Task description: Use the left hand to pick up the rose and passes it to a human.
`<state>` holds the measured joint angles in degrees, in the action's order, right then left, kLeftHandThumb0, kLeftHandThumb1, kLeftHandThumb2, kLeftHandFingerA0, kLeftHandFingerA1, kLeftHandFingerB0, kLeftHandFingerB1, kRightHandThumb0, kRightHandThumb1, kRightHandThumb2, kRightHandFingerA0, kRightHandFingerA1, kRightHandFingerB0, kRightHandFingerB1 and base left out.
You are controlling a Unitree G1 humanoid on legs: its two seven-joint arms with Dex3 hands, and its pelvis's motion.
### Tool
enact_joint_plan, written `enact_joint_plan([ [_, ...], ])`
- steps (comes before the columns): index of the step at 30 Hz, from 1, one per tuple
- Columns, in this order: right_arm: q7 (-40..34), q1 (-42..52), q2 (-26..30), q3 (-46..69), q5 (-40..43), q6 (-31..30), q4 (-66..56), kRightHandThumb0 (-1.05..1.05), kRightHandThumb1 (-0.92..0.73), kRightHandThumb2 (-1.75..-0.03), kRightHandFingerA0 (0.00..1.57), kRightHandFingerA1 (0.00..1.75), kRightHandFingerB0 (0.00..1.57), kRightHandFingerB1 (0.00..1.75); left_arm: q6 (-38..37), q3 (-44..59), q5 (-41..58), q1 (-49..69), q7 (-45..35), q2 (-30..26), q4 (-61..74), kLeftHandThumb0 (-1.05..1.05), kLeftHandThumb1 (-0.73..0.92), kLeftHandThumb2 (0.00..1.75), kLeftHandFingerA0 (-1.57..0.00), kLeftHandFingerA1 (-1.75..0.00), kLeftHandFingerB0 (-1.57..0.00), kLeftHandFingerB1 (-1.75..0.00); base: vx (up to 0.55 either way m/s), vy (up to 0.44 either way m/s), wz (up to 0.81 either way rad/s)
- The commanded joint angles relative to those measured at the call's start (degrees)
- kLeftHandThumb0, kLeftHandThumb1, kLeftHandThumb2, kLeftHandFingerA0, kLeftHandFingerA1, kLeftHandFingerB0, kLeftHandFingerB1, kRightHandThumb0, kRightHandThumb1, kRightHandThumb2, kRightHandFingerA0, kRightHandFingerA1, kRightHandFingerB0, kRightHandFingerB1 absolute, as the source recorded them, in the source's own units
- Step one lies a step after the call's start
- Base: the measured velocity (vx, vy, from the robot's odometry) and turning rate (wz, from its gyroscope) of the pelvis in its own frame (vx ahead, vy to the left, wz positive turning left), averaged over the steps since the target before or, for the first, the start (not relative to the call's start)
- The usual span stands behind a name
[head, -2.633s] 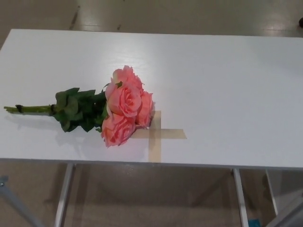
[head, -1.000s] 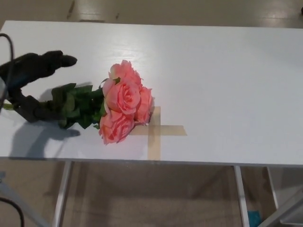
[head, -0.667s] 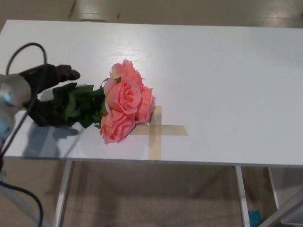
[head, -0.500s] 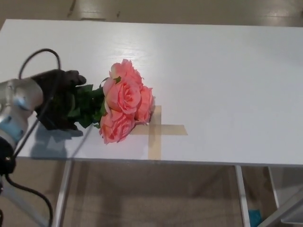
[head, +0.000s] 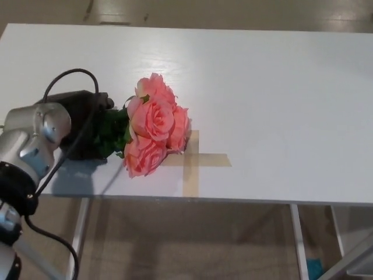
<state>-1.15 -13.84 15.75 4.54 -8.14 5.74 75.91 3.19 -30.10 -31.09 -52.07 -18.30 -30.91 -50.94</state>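
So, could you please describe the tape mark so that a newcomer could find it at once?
On the white table, look near the front edge, right of the pink rose bunch. The tan tape cross lies flat there, the only marking on the surface.

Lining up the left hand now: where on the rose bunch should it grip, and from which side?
Grip the green stem and leaves, not the pink blooms. The rose bunch lies flat on the table with its blooms pointing right toward the tape cross and its stem toward the left, so come in from the left, where the left hand already sits over the leaves.
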Motion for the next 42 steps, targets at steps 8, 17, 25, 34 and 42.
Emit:
enact_joint_plan([
  [8,0.36,-0.16,0.18,0.48,0.52,-0.03,-0.10,-0.57,-0.65,-0.99,0.56,0.65,0.30,0.50,-2.15,-5.08,-7.20,1.10,7.18,1.88,-3.33,-0.18,0.64,0.59,-0.81,-1.20,-0.59,-0.42,0.00,0.000,0.00],
  [17,0.97,-0.22,0.36,0.61,0.49,0.19,-0.10,-0.57,-0.65,-0.99,0.57,0.66,0.31,0.50,-3.78,-1.85,-5.50,1.14,8.48,1.71,-3.29,-0.19,0.71,0.62,-0.73,-1.27,-0.52,-0.39,0.00,0.000,0.00],
  [25,0.95,-0.68,0.41,1.00,0.62,-0.36,0.04,-0.55,-0.64,-1.00,0.57,0.66,0.32,0.50,-9.99,7.62,-0.61,0.13,16.84,1.62,-2.47,-0.19,0.74,0.63,-0.68,-1.39,-0.87,-0.55,0.00,0.000,0.00],
  [34,0.85,-0.67,0.43,0.61,0.23,-0.63,0.09,-0.54,-0.81,-0.65,0.62,0.55,0.39,0.33,-12.88,23.27,9.09,-1.11,17.36,5.13,3.43,-0.20,0.81,0.63,-0.67,-1.44,-0.84,-0.83,0.00,0.000,0.00],
  [42,0.77,-0.66,0.49,0.36,0.03,-0.37,0.09,-0.56,-0.65,-1.00,0.56,0.66,0.32,0.51,-12.81,36.81,24.06,-0.11,10.93,11.30,14.13,-0.14,0.87,0.65,-0.75,-1.45,-0.66,-1.22,0.00,0.000,0.00],
])
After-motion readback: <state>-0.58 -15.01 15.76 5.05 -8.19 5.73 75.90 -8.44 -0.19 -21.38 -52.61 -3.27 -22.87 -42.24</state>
